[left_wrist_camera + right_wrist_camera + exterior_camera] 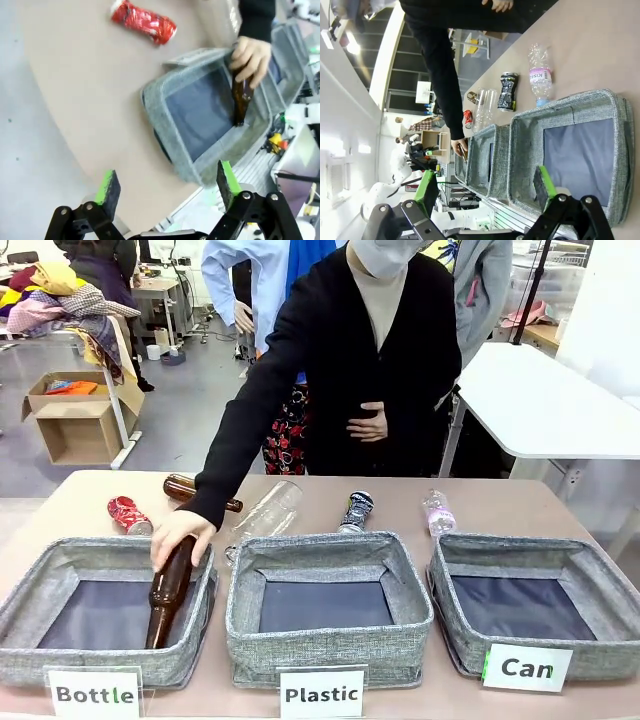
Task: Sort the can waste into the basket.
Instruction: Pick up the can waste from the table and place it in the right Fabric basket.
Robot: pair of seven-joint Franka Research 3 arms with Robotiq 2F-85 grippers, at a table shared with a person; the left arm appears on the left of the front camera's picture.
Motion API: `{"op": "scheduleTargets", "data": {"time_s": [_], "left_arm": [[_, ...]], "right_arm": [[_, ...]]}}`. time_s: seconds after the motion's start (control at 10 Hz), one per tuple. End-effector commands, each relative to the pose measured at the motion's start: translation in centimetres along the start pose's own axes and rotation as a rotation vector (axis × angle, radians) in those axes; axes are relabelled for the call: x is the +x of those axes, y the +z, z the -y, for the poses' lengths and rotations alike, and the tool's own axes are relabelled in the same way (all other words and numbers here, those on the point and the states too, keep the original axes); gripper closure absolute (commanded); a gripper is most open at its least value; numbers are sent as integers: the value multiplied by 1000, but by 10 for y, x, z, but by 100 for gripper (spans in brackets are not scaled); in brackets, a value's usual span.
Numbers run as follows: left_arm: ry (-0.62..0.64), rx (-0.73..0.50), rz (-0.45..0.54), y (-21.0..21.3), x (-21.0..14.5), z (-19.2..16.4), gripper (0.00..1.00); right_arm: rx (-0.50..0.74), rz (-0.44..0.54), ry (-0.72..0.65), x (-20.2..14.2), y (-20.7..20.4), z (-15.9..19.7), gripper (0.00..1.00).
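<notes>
Left tool (167, 175), right tool (486, 175) wide open, empty. Red can (129, 514) crushed, white marks; black can (356, 510) dented, silver ends.

Three bins (60, 558) (330, 645) (510, 546), two cans (129, 515) (355, 511), two glass bottles (170, 592) (185, 488) and two plastic bottles (268, 510) (438, 512) are sitting around the table (520, 502)

A grey floor (190, 430) stretches beyond the tan table (500, 505). At the far left, an open cardboard box (70, 430) sits on the floor beside a white stand (120, 425) heaped with mixed clothes (65, 300). At the far right is a white table (550, 400), with clear storage boxes (560, 280) behind it. The light is bright and even.
</notes>
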State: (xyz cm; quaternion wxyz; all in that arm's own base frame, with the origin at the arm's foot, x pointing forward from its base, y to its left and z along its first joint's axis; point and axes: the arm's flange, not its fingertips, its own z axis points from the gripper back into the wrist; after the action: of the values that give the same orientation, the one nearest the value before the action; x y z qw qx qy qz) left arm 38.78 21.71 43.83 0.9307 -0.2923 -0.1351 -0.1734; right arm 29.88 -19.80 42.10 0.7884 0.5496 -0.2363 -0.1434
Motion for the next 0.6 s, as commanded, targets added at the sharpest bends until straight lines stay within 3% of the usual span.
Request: {"op": "scheduleTargets", "data": {"time_s": [0.0, 0.2, 0.5], "left_arm": [[-31, -76, 56, -5, -14, -23, 0], [-36, -115, 69, -10, -20, -32, 0], [-74, -84, 65, -21, 5, -3, 0]], "right_arm": [[25, 18, 22, 4, 0, -1, 0], [25, 18, 22, 4, 0, -1, 0], [25, 18, 22, 4, 0, -1, 0]]}}
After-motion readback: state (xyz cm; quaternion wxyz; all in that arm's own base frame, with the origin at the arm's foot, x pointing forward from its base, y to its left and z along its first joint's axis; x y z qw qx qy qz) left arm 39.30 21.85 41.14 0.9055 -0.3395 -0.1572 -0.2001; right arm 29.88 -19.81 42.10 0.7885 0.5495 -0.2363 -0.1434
